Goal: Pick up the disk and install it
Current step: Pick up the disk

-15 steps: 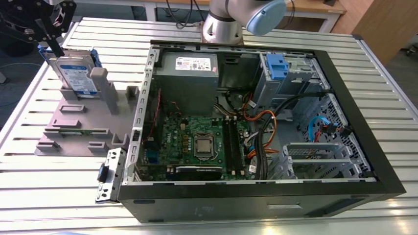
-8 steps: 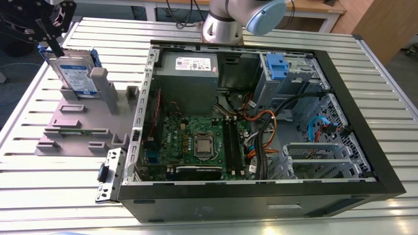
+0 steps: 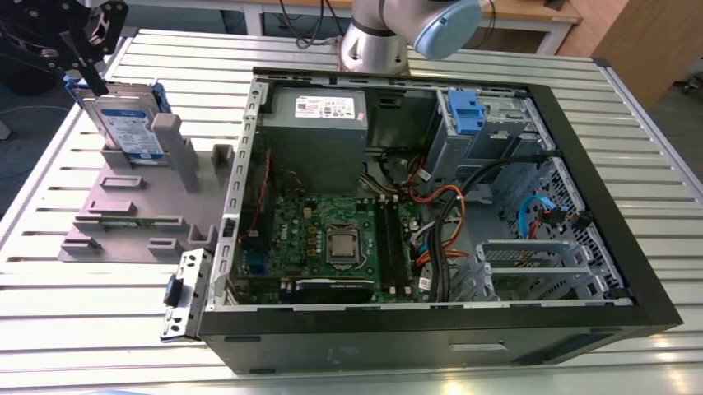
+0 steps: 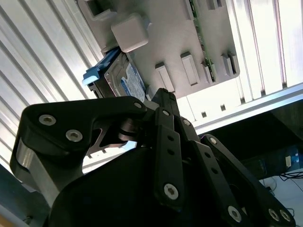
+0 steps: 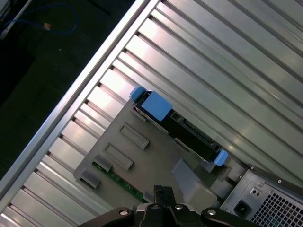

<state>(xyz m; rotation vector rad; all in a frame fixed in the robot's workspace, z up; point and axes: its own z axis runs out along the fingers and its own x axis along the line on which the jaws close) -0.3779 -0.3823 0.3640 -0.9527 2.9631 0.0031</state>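
Observation:
The disk (image 3: 127, 123), silver with a white-and-blue label and a blue bracket, stands on edge in the grey plastic stand (image 3: 121, 202) at the exterior view's left, beside the open computer case (image 3: 439, 333). My gripper (image 3: 79, 67) hangs just above the disk's upper far corner, very close to its top edge; contact cannot be made out. In the first wrist view the disk (image 5: 184, 130) shows edge-on along the far side of the stand (image 5: 142, 161), with the gripper (image 5: 161, 194) nearer the camera. In the second wrist view the disk (image 4: 124, 78) sits just beyond the gripper (image 4: 162, 100).
The case lies on its side with the motherboard (image 3: 335, 239), power supply (image 3: 318, 107) and a drive cage holding a blue bracket (image 3: 467, 111) exposed. The arm's base (image 3: 374, 45) stands behind the case. The slatted metal table (image 3: 99, 321) ends close to the left of the stand.

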